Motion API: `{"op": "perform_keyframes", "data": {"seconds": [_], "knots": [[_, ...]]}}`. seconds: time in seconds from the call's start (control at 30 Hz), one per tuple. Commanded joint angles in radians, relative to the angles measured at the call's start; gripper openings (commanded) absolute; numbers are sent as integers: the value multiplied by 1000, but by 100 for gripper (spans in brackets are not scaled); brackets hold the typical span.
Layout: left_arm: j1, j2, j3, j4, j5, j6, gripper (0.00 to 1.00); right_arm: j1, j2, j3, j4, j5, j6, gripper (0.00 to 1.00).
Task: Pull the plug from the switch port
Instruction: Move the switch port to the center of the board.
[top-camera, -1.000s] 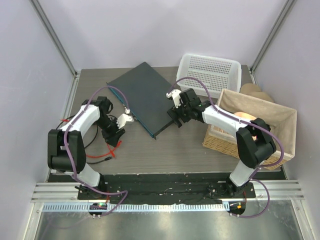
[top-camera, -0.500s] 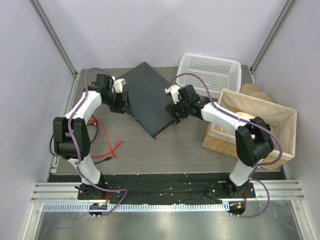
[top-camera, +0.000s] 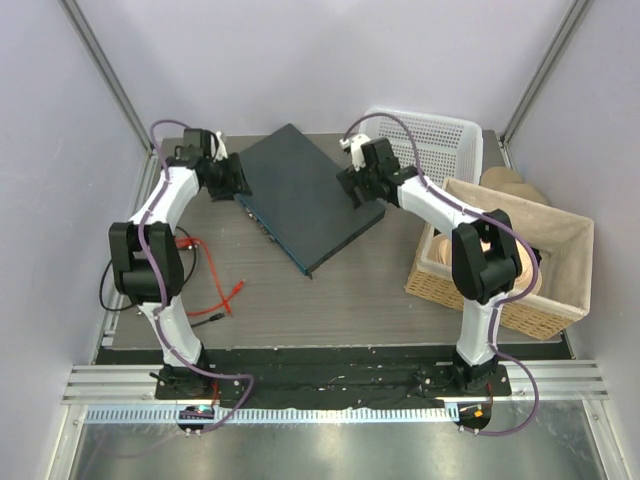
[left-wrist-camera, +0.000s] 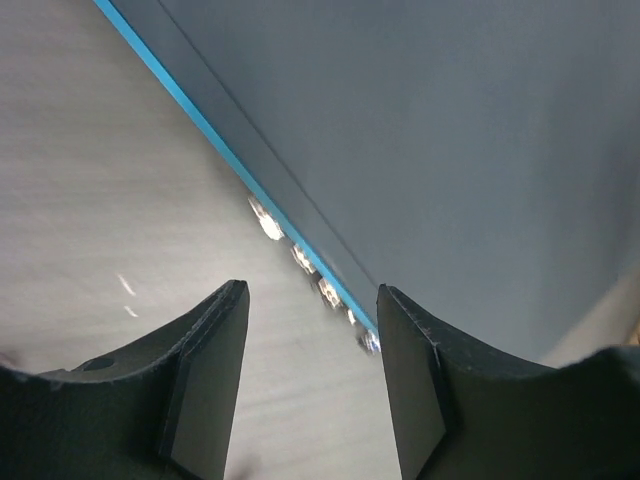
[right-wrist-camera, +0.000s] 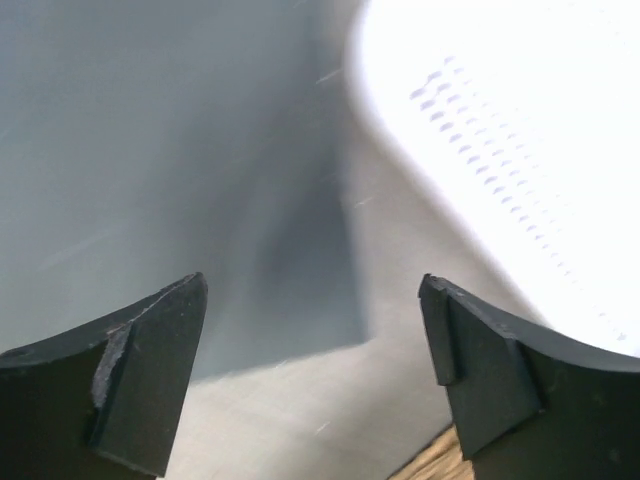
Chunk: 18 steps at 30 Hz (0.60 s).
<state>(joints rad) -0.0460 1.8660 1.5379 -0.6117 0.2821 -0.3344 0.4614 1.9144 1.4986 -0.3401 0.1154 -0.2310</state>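
The switch (top-camera: 305, 195) is a flat dark slate-grey box lying askew mid-table. Its bluish front edge (left-wrist-camera: 215, 140) with small sockets (left-wrist-camera: 300, 258) shows in the left wrist view, and I see no plug in them. A red cable (top-camera: 212, 285) lies loose on the table at the left, its plug end (top-camera: 238, 287) apart from the switch. My left gripper (top-camera: 234, 178) (left-wrist-camera: 310, 295) is open and empty at the switch's left corner, over the front edge. My right gripper (top-camera: 358, 186) (right-wrist-camera: 310, 290) is open and empty over the switch's right corner (right-wrist-camera: 200, 150).
A white perforated basket (top-camera: 440, 135) (right-wrist-camera: 520, 150) stands at the back right, close to my right gripper. A wicker basket (top-camera: 560, 290) (right-wrist-camera: 430, 465) stands at the right. A black cable (top-camera: 105, 290) loops at the left table edge.
My left gripper has swung from beside the red cable back to the switch's left corner. My right gripper has moved along the switch's right edge toward the white basket.
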Motion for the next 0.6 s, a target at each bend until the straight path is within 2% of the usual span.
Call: {"op": "perform_keyframes", "data": {"seconds": [0.0,0.1,0.2,0.37,0.57], "knots": [[32,128,180,38,-73,-11,58,-47,67,136,29,41,5,100],[40,186,217,94,-101,-26,58,-73,113,175,6,6,19,100],[40,244,252,99,-136,-9,59,-86,143,199,-49,-92,42,100],[38,303,274,105,-126,46,60,-89,164,166,-148,-337,47,100],[35,321,242,119,-71,52,61,-89,120,63,-175,-390,38,100]]}}
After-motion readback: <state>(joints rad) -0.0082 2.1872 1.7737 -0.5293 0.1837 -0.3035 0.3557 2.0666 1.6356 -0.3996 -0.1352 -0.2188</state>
